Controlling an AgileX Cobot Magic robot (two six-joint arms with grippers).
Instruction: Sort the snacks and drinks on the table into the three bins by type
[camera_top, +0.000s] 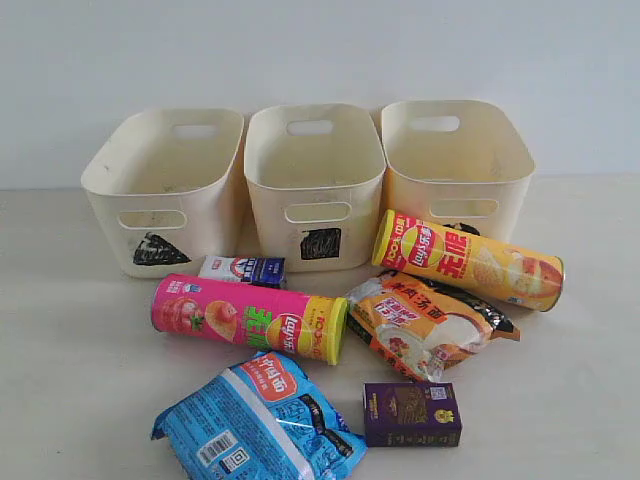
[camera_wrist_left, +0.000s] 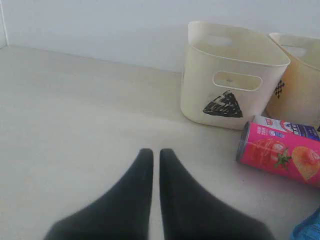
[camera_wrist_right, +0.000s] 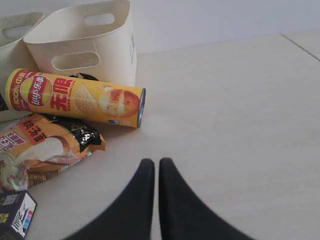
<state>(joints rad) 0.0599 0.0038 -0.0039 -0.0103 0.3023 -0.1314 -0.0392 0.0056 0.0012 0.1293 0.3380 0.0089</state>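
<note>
Exterior view: 3 bins (camera_top: 268, 205) stand empty behind 6 items lying on the table (camera_top: 70, 350). No arm shows.
Left wrist view: left gripper (camera_wrist_left: 156, 151), fingers pressed together, empty, well apart from the pink tube (camera_wrist_left: 280, 157).
Right wrist view: right gripper (camera_wrist_right: 156, 161) likewise closed and empty, near the yellow tube (camera_wrist_right: 75, 97).
Open the fingers wide before descending across a tube's middle.

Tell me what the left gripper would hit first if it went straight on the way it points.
Probably nothing close: the shut left gripper points over bare table toward the white wall, passing beside the triangle-marked bin, though depth is unclear.
</note>
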